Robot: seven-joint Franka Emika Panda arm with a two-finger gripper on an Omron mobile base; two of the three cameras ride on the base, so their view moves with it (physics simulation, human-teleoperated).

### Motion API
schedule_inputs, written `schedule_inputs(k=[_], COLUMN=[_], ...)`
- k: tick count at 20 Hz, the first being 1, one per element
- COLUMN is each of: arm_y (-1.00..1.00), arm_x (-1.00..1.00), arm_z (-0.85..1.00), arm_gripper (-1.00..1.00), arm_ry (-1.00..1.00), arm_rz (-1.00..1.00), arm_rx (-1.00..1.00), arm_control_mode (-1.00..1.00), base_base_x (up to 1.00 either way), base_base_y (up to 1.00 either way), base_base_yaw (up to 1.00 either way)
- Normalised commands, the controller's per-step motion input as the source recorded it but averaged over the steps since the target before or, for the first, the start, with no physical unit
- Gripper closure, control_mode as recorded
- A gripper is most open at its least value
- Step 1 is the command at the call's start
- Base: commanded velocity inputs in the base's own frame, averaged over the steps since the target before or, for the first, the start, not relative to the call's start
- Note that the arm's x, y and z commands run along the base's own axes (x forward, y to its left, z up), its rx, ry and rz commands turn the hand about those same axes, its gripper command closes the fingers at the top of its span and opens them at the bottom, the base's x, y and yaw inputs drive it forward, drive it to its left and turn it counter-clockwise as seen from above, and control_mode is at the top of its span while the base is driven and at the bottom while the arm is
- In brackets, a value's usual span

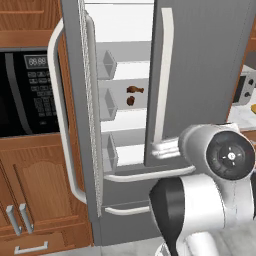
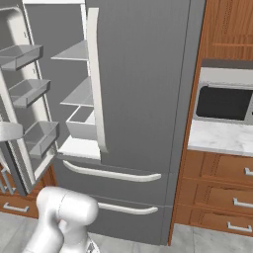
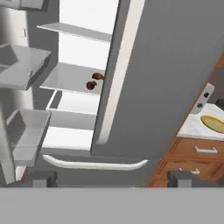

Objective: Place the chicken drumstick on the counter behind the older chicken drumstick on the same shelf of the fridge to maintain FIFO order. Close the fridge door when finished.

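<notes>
**A:** While the end effector point(image 3: 111, 178) is held with its fingertips point(image 3: 41, 178) spread wide and nothing between them, what is seen beyond it?

**B:** The fridge point(image 1: 200, 65) is faced, with its left door point(image 1: 75, 110) swung open and its right door shut. On the lower flat shelf point(image 3: 72, 79) two small brown pieces are seen close together; which of them is the older chicken drumstick point(image 3: 97, 76) cannot be told with any certainty.

**A:** And the drumstick that was to be stored?

**B:** Whether it is one of the two pieces on the shelf cannot be told. To the right, a corner of the marble table point(image 3: 199, 127) is seen carrying a yellowish plate point(image 3: 214, 123).

**A:** What could go wrong?

**B:** The shelf opening is narrowed by the closed right door, so its edge could be clipped on a reach inward. The older drumstick could be pushed back if the hand reaches in, and the order would be spoiled.

**A:** How is the arm posed?

**B:** It is folded low and close to the base, with the elbow joint point(image 1: 230, 156) raised before the fridge's drawers and the hand pointed forward, tilted.
</notes>
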Motion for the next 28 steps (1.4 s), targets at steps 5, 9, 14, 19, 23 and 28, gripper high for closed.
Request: schedule_inputs(k=[5, 9, 14, 19, 23, 28], arm_y=[0.94, 1.00, 1.00, 1.00, 1.00, 0.74], arm_x=[-0.93, -0.19, 0.31, 0.57, 0.68, 0.93], arm_z=[-0.16, -0.17, -0.16, -0.30, -0.42, -0.35], arm_gripper=[-1.00, -1.00, -1.00, -1.00, -1.00, -1.00], arm_ry=[-0.16, -0.10, 0.00, 0.00, 0.00, 0.00], arm_rz=[0.14, 0.10, 0.02, 0.00, 0.00, 0.00], arm_rx=[-0.23, -0.21, -0.16, -0.16, -0.16, -0.13], arm_control_mode=[-1.00, -1.00, -1.00, -1.00, -1.00, -1.00], base_base_x=[0.00, 0.00, 0.00, 0.00, 0.00, 0.00], base_base_y=[0.00, 0.00, 0.00, 0.00, 0.00, 0.00], base_base_yaw=[0.00, 0.00, 0.00, 0.00, 0.00, 0.00])
